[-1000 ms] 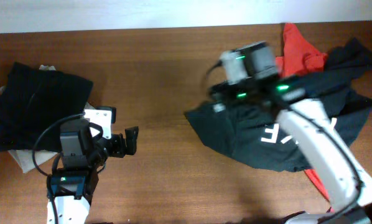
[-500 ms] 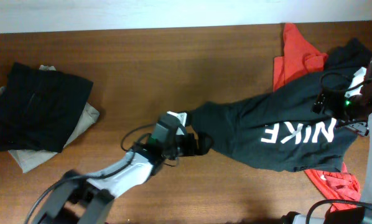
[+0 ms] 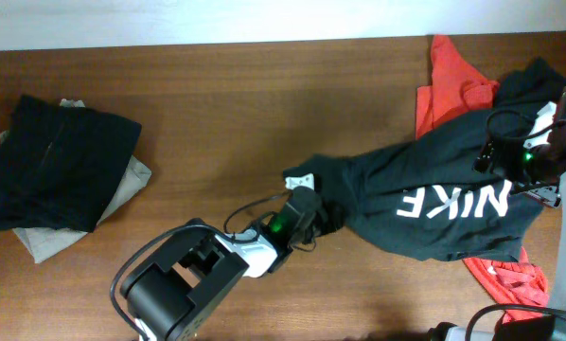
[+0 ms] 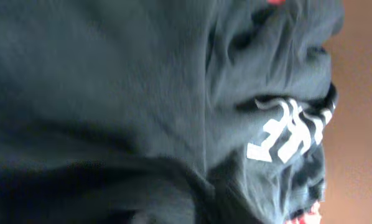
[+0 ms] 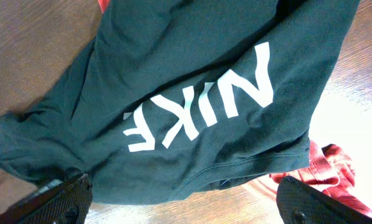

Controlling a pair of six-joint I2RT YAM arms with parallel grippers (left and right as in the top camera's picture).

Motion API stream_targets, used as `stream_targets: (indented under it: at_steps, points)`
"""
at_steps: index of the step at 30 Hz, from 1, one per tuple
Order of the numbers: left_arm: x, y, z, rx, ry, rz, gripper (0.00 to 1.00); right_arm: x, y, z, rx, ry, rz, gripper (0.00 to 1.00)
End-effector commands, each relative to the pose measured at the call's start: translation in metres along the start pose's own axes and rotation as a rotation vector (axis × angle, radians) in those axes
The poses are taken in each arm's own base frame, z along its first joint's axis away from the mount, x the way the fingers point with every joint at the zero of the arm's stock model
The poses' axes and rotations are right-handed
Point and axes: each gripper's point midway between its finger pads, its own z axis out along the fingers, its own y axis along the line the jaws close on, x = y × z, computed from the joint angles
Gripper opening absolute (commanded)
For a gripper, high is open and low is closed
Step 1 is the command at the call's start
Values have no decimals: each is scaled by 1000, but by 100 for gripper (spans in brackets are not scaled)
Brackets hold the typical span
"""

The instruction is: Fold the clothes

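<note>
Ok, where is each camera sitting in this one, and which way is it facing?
Overhead: fixed above the table, looking straight down; both arms show, the left arm at the edge of the dark T-shirt, the right arm at the right edge.
Left wrist: pressed close to the T-shirt's cloth; its own fingers cannot be made out.
Right wrist: above the T-shirt, looking down; both fingers show, spread wide.
Shared: all three views catch the shirt's white letters.
</note>
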Motion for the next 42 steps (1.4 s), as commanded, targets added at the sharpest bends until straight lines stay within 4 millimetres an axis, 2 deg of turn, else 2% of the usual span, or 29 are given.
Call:
stream_targets:
  at_steps: [1, 3, 4, 5, 6, 7, 8, 9, 10, 11, 12, 13, 14, 16, 18, 19, 20, 21, 23, 26, 29, 33, 35, 38, 39, 42]
  points:
    - [-24, 7, 3, -29, -76, 14, 0, -1, 1, -6, -8, -18, 5, 99]
    - [-28, 3, 2, -6, -62, 79, 0, -1, 1, -6, -8, -18, 5, 99]
    - [-30, -7, -1, 49, -41, 145, 0, -1, 1, -6, -8, -18, 5, 99]
    - [-42, -26, -11, 131, -34, 185, 0, -1, 1, -6, -8, -18, 5, 99]
    - [-61, -49, -32, 222, -33, 190, 0, -1, 1, -6, -7, -18, 5, 99]
    - [-84, -72, -58, 308, -60, 207, 0, -1, 1, -6, -7, -16, 4, 99]
    - [-120, -102, -101, 407, -128, 244, 0, 0, 1, -6, -7, -13, -12, 99]
    - [-147, -122, -136, 462, -205, 280, 0, 0, 1, -5, -7, -12, -26, 94]
    - [-176, -139, -176, 496, -313, 316, 0, 0, 1, -3, -6, -5, -25, 91]
    - [-209, -151, -228, 508, -451, 347, 0, 2, 1, 1, -7, 9, -25, 90]
    - [-225, -147, -254, 486, -515, 344, 0, 3, 1, 4, -7, 19, -24, 86]
    - [-237, -135, -270, 446, -550, 320, 0, 4, 0, 6, -6, 29, -23, 82]
    - [-248, -107, -281, 363, -562, 250, 0, 4, 0, 10, -5, 41, -22, 73]
    - [-261, -12, -282, 32, -572, 135, 0, 6, 14, 20, -86, 83, -72, 64]
    - [-275, 43, -290, -235, -648, 155, 0, 9, 28, 32, -142, 123, -150, 61]
    - [-284, 60, -292, -322, -682, 183, 0, 13, 36, 41, -147, 156, -186, 58]
    - [-292, 66, -292, -358, -708, 207, 0, 17, 44, 49, -152, 188, -233, 57]
    - [-299, 70, -294, -375, -740, 214, 0, 24, 54, 58, -158, 229, -290, 56]
    - [-314, 62, -301, -352, -795, 237, 0, 39, 70, 76, -164, 314, -382, 56]
    - [-342, 37, -332, -340, -870, 256, 0, 68, 91, 101, -172, 458, -515, 56]
    - [-356, 21, -350, -340, -896, 259, 0, 92, 112, 118, -182, 541, -648, 54]
    - [-356, 23, -352, -350, -891, 251, 0, 119, 132, 143, -148, 623, -820, 54]
    - [-354, 27, -350, -365, -879, 239, 0, 135, 140, 149, -144, 668, -873, 51]
    - [-354, 28, -350, -365, -879, 238, 0, 158, 153, 149, -167, 704, -992, 51]
    - [-354, 28, -349, -366, -876, 237, 0, 163, 160, 154, -158, 685, -1050, 52]
    - [-353, 30, -348, -370, -869, 233, 0, 149, 162, 184, -62, 549, -1018, 51]
